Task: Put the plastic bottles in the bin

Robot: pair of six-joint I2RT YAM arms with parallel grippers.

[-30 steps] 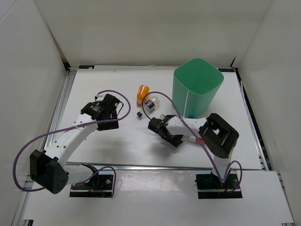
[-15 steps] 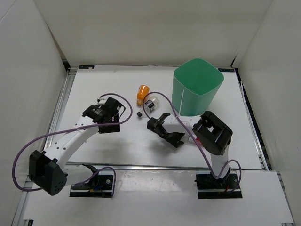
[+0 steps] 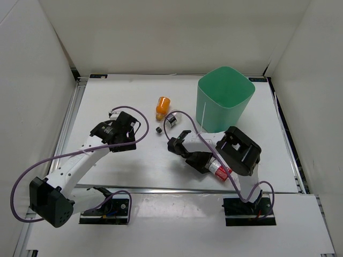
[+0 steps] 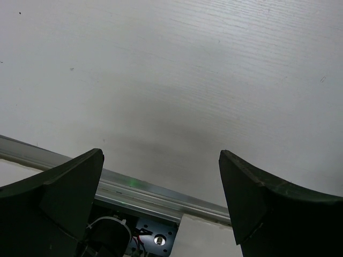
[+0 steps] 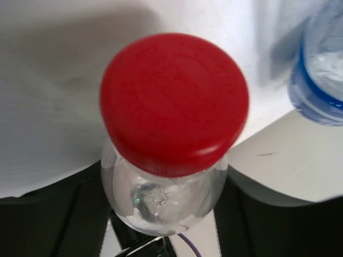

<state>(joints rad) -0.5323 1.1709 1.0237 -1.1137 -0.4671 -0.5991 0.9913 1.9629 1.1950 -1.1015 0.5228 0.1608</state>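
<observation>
My right gripper (image 3: 205, 161) (image 5: 163, 203) is shut on a clear plastic bottle with a red cap (image 5: 174, 101) (image 3: 218, 169); its black fingers (image 5: 48, 214) press both sides of the body. Just beyond it a bottle with a blue label (image 5: 320, 69) lies at the right edge of the right wrist view. An orange bottle (image 3: 162, 107) and a small clear bottle (image 3: 171, 120) lie mid-table, left of the mint-green bin (image 3: 225, 99). My left gripper (image 3: 115, 134) (image 4: 161, 203) is open over bare table, with nothing between its fingers.
A small black cap (image 3: 158, 130) is on the clear bottle's neck. White walls enclose the table on three sides. A metal rail (image 4: 134, 187) runs along the table's near edge, below my left gripper.
My right gripper has closed on the red-capped bottle, and the right arm has swung towards the near edge. The left arm has barely moved.
</observation>
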